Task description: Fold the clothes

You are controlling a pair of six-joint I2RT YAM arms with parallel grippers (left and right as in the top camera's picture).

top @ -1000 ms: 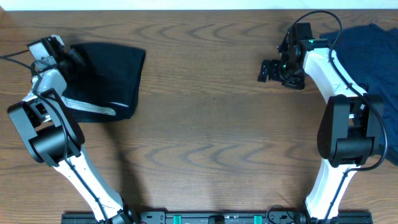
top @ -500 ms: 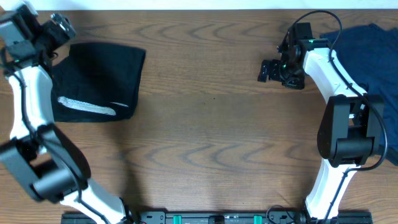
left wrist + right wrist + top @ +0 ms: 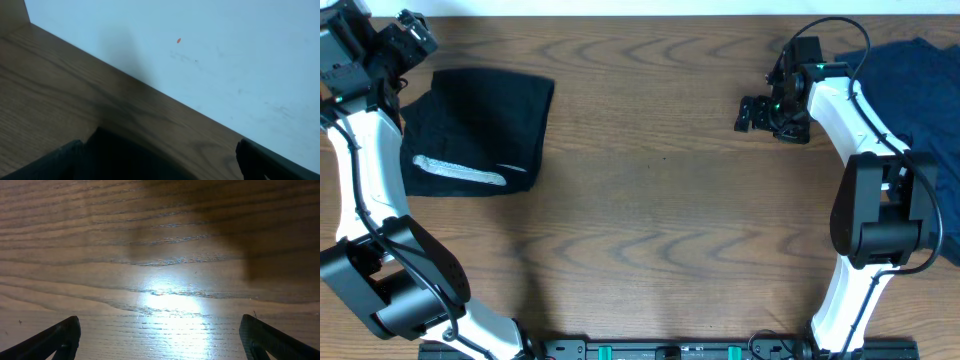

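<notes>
Overhead: two garments, two arms. The black garment (image 3: 485,125), folded with its pale strip showing, lies far left. The navy garment (image 3: 920,80) runs off the far right edge. Broad bare table (image 3: 650,220) lies between them. The left gripper (image 3: 415,35) sits off the black garment's far-left corner. The right gripper (image 3: 752,112) is near the navy one, apart from it.

Left wrist: fingers (image 3: 270,162) spread wide, holding nothing; the table's far edge meets a pale wall.

Right wrist: fingers (image 3: 55,337) wide apart, only bare wood between.
</notes>
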